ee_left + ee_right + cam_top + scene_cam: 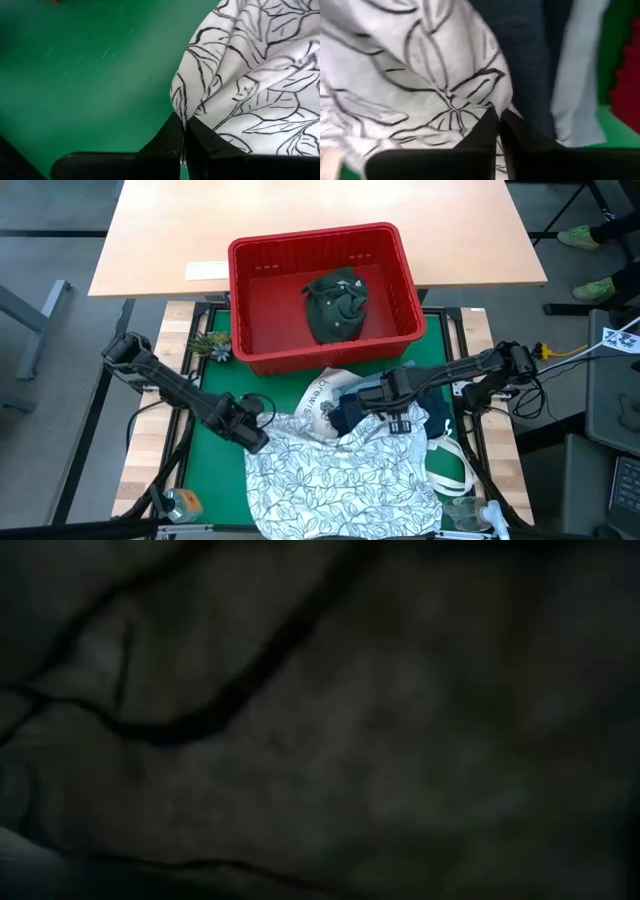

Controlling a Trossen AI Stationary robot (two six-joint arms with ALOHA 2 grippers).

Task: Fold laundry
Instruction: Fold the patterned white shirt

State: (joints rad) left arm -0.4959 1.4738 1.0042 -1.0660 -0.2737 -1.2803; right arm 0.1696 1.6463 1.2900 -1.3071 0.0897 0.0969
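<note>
Biggest thing down there is the green surface [205, 460], and spread across its near half is the white leaf-print garment [340, 470], rumpled and heaped, one edge running off the front. That is the piece in play. It looks thin and limp, light as anything, so I'd judge it will sag and bunch wherever it isn't held; two corners or two points along one hem are the places to take it, so it hangs flat.

Behind it, the red basket [400, 265] sits at the far side with a dark olive garment [335, 305] balled up inside. Tucked just under the print's far edge is a navy garment [350, 408], heavier-looking cloth, touching it.

Now the grips. The left gripper [185, 132] has its jaws clenched on a pinch of the print's left edge, fabric fanning out from the tips. The right gripper [498, 122] is at the upper right edge, jaws pressed together on a fold of the same print, with the navy cloth right beside it. The low view shows only dark cloth.
</note>
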